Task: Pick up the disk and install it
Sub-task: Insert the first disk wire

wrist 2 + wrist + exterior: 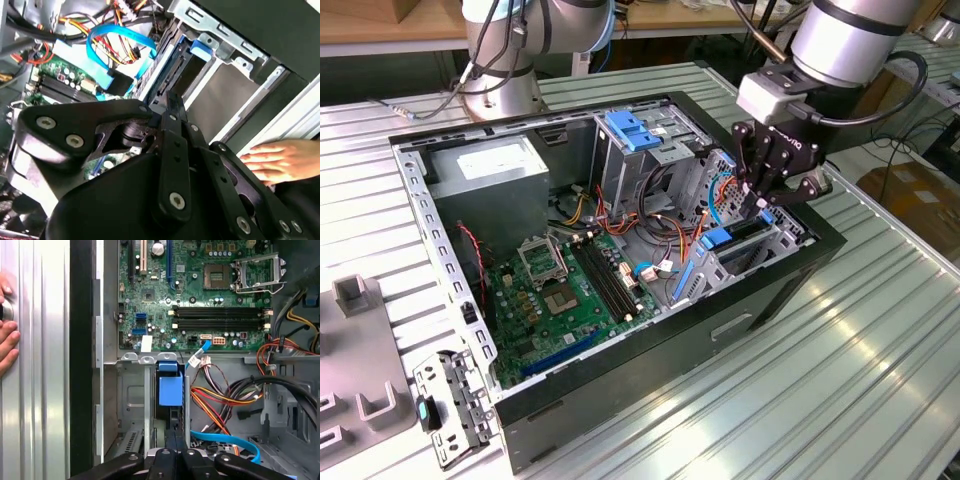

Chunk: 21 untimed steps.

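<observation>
The disk (170, 388) stands edge-on in the drive bay slot at the front corner of the open computer case (620, 385), its blue carrier end (722, 238) facing the motherboard. In the second wrist view the disk (167, 75) runs along the metal bay wall. My gripper (760, 203) hangs over the bay at the exterior view's right. Its black fingers are shut together, and their tips (176, 437) (161, 106) sit at the disk's outer edge. I see nothing held between them.
A green motherboard (570, 290), a grey power supply (485, 170) and a tall cage with a blue latch (635, 130) fill the case. Loose orange, yellow and blue cables (225, 400) lie beside the bay. A person's hand (7, 325) (280, 157) rests just outside the case.
</observation>
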Tool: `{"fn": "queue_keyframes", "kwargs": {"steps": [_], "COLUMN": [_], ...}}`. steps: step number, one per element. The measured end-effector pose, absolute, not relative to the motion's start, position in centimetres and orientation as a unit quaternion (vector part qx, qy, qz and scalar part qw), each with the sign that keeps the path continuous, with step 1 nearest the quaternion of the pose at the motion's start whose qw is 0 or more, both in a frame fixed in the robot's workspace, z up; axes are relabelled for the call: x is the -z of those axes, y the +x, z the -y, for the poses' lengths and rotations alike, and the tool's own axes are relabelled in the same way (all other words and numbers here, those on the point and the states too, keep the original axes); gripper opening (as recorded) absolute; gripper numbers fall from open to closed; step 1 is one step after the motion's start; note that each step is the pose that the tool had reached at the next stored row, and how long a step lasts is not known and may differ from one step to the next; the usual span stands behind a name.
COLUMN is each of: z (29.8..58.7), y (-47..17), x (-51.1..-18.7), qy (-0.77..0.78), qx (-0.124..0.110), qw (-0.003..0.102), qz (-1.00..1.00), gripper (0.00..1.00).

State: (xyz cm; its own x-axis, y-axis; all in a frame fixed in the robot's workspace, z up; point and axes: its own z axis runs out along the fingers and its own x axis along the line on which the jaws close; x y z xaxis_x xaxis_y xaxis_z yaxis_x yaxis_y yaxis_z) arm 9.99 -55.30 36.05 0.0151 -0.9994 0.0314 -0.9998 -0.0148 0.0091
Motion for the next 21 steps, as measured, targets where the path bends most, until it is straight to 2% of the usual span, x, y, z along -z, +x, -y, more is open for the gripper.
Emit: {"fn": "queue_keyframes", "kwargs": {"steps": [21], "z": [53.4], "y": [13.2], "x": [-36.5], "qy": [0.747], "qx": [-0.008], "qw": [0.015], "qz": [0.665], "gripper": [0.11]}}
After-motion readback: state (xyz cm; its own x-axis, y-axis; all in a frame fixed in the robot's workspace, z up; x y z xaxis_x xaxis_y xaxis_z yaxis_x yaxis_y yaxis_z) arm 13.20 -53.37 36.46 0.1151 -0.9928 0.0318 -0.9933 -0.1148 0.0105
